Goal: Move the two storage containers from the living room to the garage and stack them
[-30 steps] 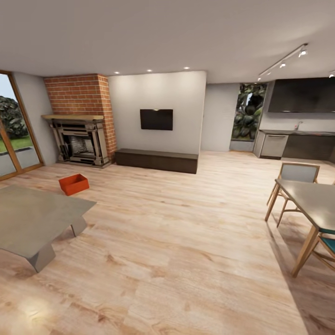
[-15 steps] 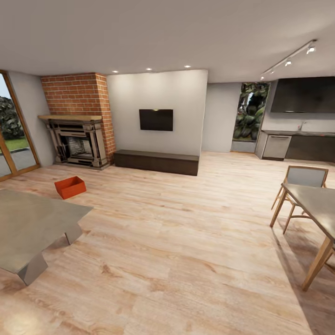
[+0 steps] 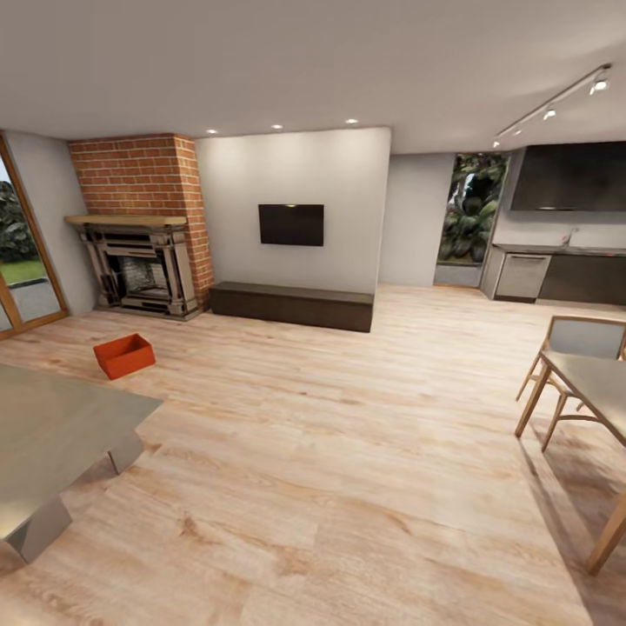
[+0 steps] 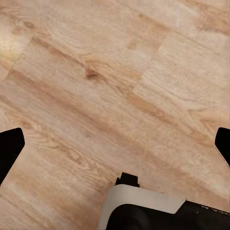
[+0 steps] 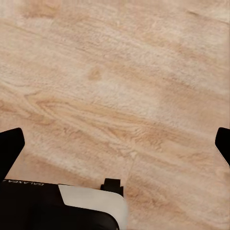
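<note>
I am in the living room, on its light wood-plank floor [image 3: 348, 452]. One orange-red storage container [image 3: 124, 356] sits lidless on the planks at the left, in front of the brick fireplace [image 3: 139, 261] and well ahead of me. My left gripper [image 4: 115, 148] is open, its dark fingertips [image 4: 9, 148] far apart over bare planks. My right gripper [image 5: 115, 148] is open the same way, with fingertips [image 5: 9, 146] wide and nothing between them. The garage is out of view.
A grey coffee table [image 3: 52, 426] juts in at the near left. A long dark bench chest [image 3: 291, 304] runs under the wall TV. A dining table [image 3: 600, 387] and chair [image 3: 578, 337] stand at the right. A kitchen counter [image 3: 565, 274] is at the far right.
The whole head view has shifted as the robot moves: the coffee table and container have slid left and down in the picture, and the dining table has slid right. Nothing was handled.
</note>
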### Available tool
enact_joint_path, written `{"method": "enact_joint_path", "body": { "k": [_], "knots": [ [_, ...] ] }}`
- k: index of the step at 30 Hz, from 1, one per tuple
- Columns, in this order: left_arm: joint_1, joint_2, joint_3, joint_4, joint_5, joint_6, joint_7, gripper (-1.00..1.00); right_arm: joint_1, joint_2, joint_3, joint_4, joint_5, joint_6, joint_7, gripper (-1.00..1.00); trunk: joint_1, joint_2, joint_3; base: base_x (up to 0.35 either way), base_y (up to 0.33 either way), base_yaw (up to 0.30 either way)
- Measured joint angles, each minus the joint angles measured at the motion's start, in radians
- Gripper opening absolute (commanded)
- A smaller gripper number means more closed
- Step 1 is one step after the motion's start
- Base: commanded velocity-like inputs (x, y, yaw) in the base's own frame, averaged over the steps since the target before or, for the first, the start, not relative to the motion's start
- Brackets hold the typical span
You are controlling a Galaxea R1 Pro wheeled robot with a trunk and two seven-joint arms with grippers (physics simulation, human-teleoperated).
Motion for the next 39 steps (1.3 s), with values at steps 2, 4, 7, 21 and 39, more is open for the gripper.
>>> {"method": "enact_joint_path", "body": {
  "k": [2, 4, 7, 21, 39],
  "knots": [
    [0.0, 0.001, 0.0, 0.0, 0.0, 0.0, 0.0, 1.0, 0.0, 0.0, 0.0, 0.0, 0.0, 0.0, 0.0, 1.0, 0.0, 0.0, 0.0, 0.324, 0.0, 0.0],
    [0.0, 0.0, 0.0, 0.0, 0.0, 0.0, 0.0, 1.0, 0.0, 0.0, 0.0, 0.0, -0.001, 0.0, 0.0, 1.0, 0.0, 0.0, 0.0, 0.323, 0.0, 0.0],
    [0.0, -0.002, 0.0, 0.0, 0.0, 0.0, 0.0, 1.0, 0.0, 0.0, 0.0, 0.0, -0.001, 0.0, 0.0, 1.0, 0.0, 0.0, 0.0, 0.324, 0.0, 0.0],
    [0.0, -0.002, -0.001, 0.0, -0.001, 0.0, 0.0, 1.0, 0.0, 0.0, 0.0, 0.0, -0.001, 0.0, 0.0, 1.0, 0.0, 0.0, 0.0, 0.323, 0.0, 0.0],
    [0.0, -0.002, 0.0, 0.0, -0.001, 0.0, 0.0, 1.0, 0.0, 0.0, 0.0, 0.0, 0.001, 0.0, 0.0, 1.0, 0.0, 0.0, 0.004, 0.324, 0.0, 0.0]
  ]
}}
